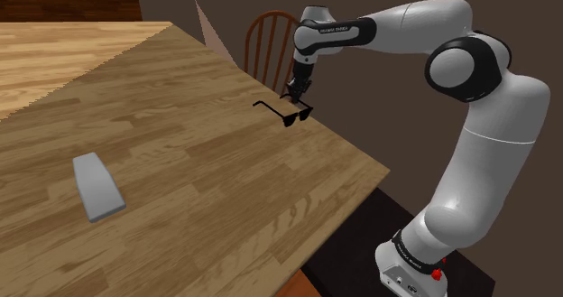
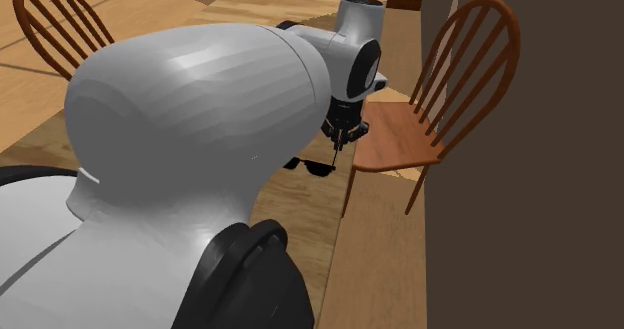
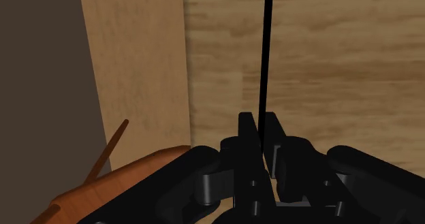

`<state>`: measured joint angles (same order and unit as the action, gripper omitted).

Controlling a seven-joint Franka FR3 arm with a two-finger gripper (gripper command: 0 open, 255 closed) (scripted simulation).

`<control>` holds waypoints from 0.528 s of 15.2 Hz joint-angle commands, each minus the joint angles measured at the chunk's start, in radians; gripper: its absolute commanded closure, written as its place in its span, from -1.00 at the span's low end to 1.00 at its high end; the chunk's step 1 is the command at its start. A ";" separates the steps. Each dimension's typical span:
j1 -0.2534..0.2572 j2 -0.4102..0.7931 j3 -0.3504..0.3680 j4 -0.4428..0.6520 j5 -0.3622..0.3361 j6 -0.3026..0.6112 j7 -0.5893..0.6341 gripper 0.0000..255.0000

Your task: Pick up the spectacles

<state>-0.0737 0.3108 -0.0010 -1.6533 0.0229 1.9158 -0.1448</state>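
Note:
The spectacles (image 1: 287,115) are black-framed with dark lenses and hang close over the wooden table (image 1: 198,160), near its edge by the chair. My black gripper (image 1: 297,95) comes down on them from above and is shut on one thin temple arm. In the wrist view that temple arm (image 3: 267,52) runs as a straight black line out from between the two fingers (image 3: 246,131), which press together around it at the gripper (image 3: 261,120). In the second exterior view the spectacles (image 2: 310,164) dangle just below the gripper (image 2: 340,137), partly hidden by the arm's big white link.
A wooden spindle-back chair (image 1: 268,42) (image 2: 440,87) stands at the table's edge right beside the gripper, and its seat (image 3: 122,182) lies below the hand. A flat grey slab (image 1: 96,187) lies further along the table. A second chair (image 2: 55,17) stands far off.

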 commanded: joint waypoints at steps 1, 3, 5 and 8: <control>-0.001 -0.003 0.000 0.022 0.000 -0.026 0.000 1.00; -0.001 -0.008 0.000 0.042 0.000 -0.050 0.000 1.00; -0.001 -0.013 0.000 0.063 0.000 -0.076 0.001 1.00; -0.001 -0.017 0.000 0.096 -0.001 -0.114 0.001 1.00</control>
<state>-0.0744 0.2932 -0.0014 -1.5700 0.0223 1.8151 -0.1438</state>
